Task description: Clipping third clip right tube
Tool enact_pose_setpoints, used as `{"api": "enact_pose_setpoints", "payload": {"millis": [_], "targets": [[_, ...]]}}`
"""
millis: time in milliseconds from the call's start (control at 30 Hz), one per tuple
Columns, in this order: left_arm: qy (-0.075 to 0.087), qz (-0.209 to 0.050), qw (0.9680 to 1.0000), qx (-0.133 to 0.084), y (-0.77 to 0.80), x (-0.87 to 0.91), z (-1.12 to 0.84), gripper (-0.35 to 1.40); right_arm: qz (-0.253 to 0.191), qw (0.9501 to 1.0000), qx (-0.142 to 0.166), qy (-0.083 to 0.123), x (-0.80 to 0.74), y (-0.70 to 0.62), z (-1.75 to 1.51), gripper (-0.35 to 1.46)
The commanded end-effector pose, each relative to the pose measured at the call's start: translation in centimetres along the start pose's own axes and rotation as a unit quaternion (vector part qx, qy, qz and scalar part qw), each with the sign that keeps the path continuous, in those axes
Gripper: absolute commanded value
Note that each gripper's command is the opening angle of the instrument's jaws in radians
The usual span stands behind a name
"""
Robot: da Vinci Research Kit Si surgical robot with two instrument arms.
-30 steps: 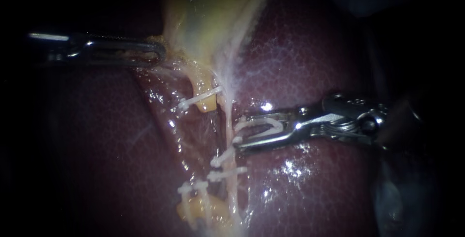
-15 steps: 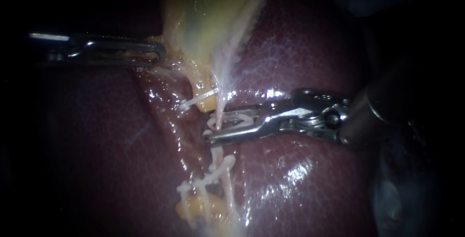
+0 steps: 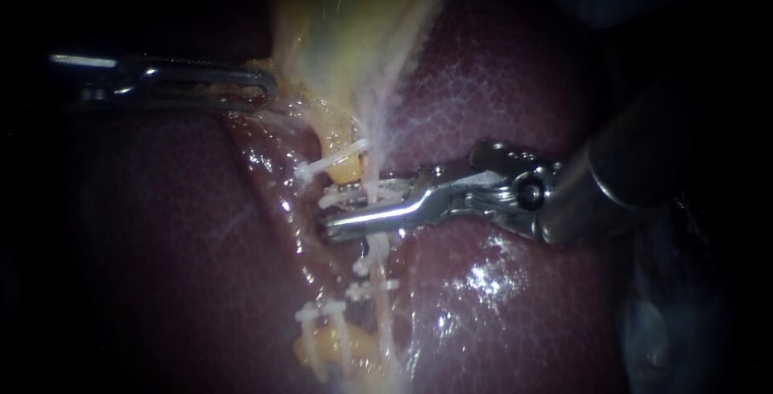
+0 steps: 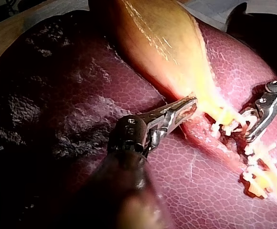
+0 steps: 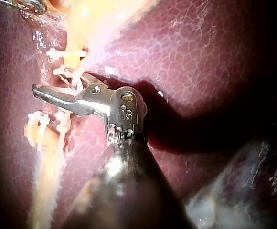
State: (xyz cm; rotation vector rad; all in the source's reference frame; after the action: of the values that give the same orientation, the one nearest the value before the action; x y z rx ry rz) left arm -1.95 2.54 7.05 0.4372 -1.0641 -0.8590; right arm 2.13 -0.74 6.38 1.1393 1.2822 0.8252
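Our right instrument (image 3: 332,215) comes in over the liver (image 3: 499,96). Its jaws stand a little apart and hold a white clip (image 3: 342,198) between them, and the right tube (image 3: 372,167) runs across through this gap. On the same tube, just below the jaws, we see two clips (image 3: 362,266) already in place. Our left instrument (image 3: 262,88) has its jaws closed on the edge of the gallbladder (image 3: 346,23), well apart from the right tube.
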Motion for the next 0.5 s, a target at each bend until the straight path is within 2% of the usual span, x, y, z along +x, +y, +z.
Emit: {"api": "enact_pose_setpoints", "payload": {"millis": [33, 133, 233, 333, 500], "targets": [[0.000, 0.000, 1.0000, 0.000, 0.00, 0.00, 0.00, -0.35, 0.001, 1.0000, 0.005, 0.002, 0.03, -0.06, 0.00, 0.49], [0.000, 0.000, 1.0000, 0.000, 0.00, 0.00, -0.01, -0.35, 0.004, 0.9997, 0.022, 0.008, 0.11, -0.22, 0.00, 0.49], [0.000, 0.000, 1.0000, 0.000, 0.00, 0.00, -0.01, -0.35, 0.006, 0.9994, 0.034, 0.009, 0.17, -0.30, 0.00, 0.49], [0.000, 0.000, 1.0000, 0.000, 0.00, 0.00, -0.01, -0.35, 0.006, 0.9994, 0.033, 0.009, 0.18, -0.30, -0.01, 0.49], [0.000, 0.000, 1.0000, 0.000, 0.00, 0.00, -0.01, -0.35, 0.006, 0.9995, 0.029, 0.012, 0.18, -0.22, -0.07, 0.43]]}}
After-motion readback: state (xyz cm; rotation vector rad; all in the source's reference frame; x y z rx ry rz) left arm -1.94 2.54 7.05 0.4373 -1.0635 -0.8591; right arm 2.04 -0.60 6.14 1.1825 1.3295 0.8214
